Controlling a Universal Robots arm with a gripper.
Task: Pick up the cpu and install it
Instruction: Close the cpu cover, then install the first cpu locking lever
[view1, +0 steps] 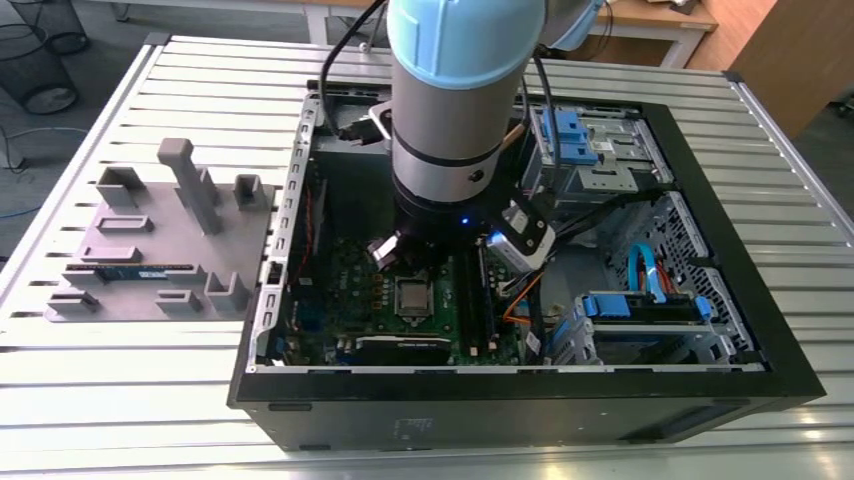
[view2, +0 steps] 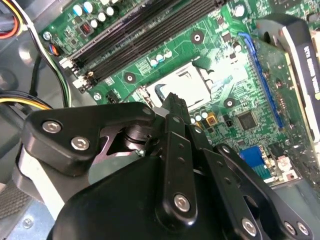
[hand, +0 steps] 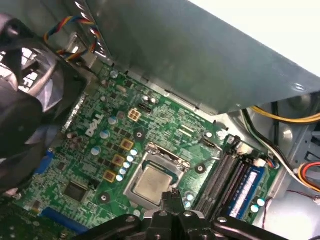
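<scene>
The cpu lies flat in its socket on the green motherboard, silvery top up, and it shows too in the exterior view and the second wrist view. The gripper hangs just above it, at the chip's 12 o'clock in the exterior view, fingers pressed together on nothing. On the slatted table, a grey fixture with a memory stick sits at the computer case's 9 o'clock.
</scene>
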